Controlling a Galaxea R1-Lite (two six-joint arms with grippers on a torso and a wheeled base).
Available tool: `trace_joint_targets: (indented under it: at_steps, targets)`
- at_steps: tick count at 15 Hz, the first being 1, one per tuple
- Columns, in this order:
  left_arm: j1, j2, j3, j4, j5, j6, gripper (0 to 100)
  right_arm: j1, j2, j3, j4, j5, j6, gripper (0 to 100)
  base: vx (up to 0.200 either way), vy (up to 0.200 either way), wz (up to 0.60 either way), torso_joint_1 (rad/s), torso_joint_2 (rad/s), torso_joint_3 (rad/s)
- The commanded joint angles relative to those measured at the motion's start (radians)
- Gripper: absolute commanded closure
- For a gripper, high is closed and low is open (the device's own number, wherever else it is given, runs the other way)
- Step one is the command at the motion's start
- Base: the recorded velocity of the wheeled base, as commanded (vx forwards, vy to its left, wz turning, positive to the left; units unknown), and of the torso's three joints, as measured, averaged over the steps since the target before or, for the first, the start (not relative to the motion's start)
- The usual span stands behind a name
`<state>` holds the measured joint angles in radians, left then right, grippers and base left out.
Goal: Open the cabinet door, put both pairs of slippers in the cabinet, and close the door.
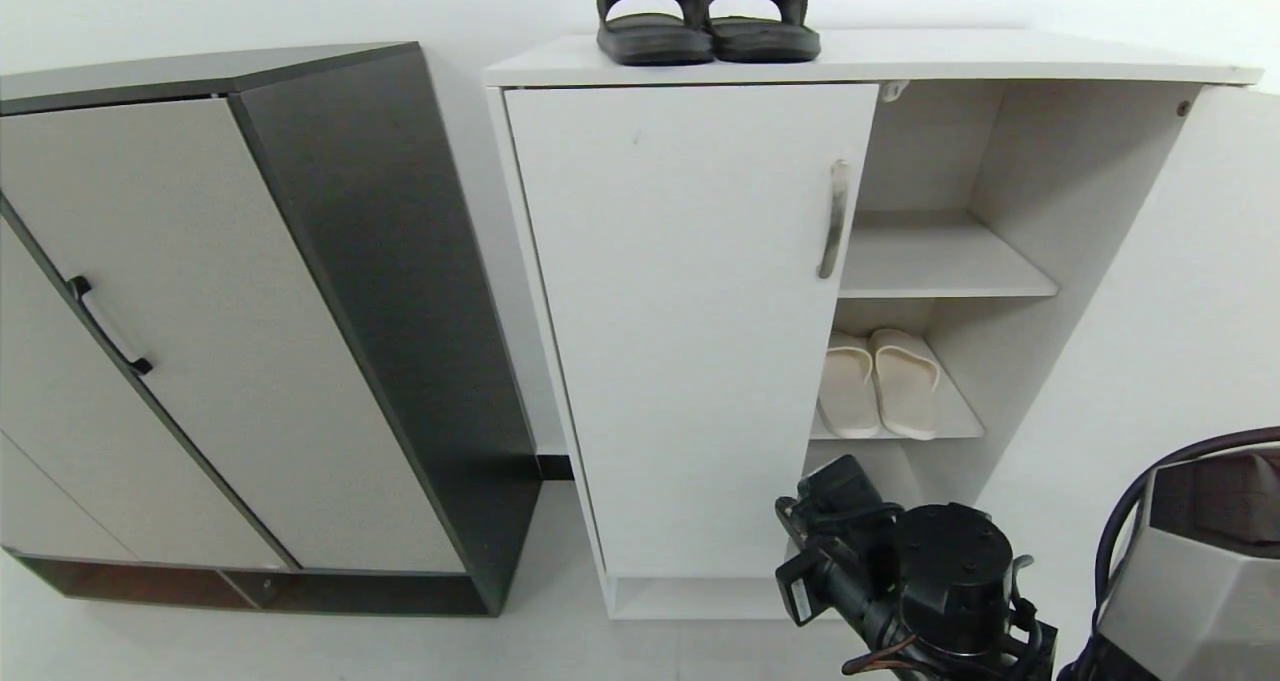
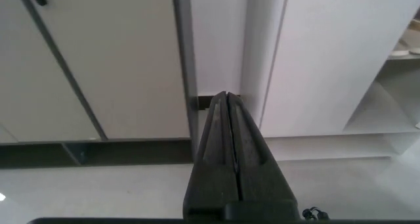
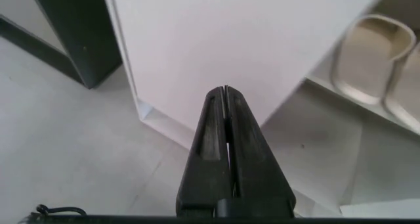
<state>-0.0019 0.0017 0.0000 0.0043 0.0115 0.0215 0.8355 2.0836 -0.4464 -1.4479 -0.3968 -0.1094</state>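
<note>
A pair of black slippers [image 1: 708, 16] stands on top of the white cabinet [image 1: 690, 331]. Its left door is closed, with a metal handle [image 1: 832, 219]; its right door [image 1: 1180, 291] is swung wide open. A pair of white slippers [image 1: 880, 383] lies side by side on the lower shelf inside, also in the right wrist view [image 3: 371, 56]. My right gripper [image 3: 226, 91] is shut and empty, held low in front of the closed door's bottom edge. My left gripper [image 2: 227, 96] is shut on nothing, low before the gap between the two cabinets.
A dark cabinet [image 1: 250, 311] with beige doors and a black handle [image 1: 108, 326] stands left of the white one, a narrow gap between them. The upper shelf [image 1: 940, 261] inside the white cabinet is bare. Pale floor [image 1: 300, 651] spreads in front.
</note>
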Motion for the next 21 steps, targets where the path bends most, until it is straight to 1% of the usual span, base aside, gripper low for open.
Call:
trace_joint_targets:
  at_steps: [1,2,11,13,14,20,21]
  targets:
    - [-0.001,0.001,0.000,0.000,0.001,0.000,100,0.002,0.004,0.002,0.000,0.000,-0.006,100,0.000,0.200,0.00,0.002,0.00,0.002]
    - [-0.001,0.001,0.000,0.000,0.002,0.000,100,0.002,0.010,0.003,-0.005,0.000,-0.016,100,0.000,0.200,0.00,0.002,0.00,0.007]
    - [0.000,0.001,0.000,-0.001,0.002,0.000,100,0.010,0.012,-0.003,-0.020,0.000,-0.016,100,0.000,0.000,0.00,0.000,0.00,0.000]
    - [-0.001,0.001,0.000,-0.001,0.001,0.000,100,0.013,0.021,-0.012,-0.062,0.023,-0.013,100,0.000,0.000,0.00,0.000,0.00,0.000]
    - [0.000,0.001,0.000,0.000,0.001,0.000,100,0.013,0.033,-0.012,-0.115,0.030,-0.016,100,0.000,0.000,0.00,0.000,0.00,0.000]
    - [0.000,0.001,0.000,-0.001,0.001,0.000,100,0.013,0.047,-0.015,-0.123,0.029,-0.018,100,0.000,0.000,0.00,0.000,0.00,0.000]
    - [-0.001,0.001,0.000,0.000,0.001,0.000,100,0.011,0.055,-0.018,-0.123,0.029,-0.018,100,0.000,0.000,0.00,0.002,-0.17,-0.193]
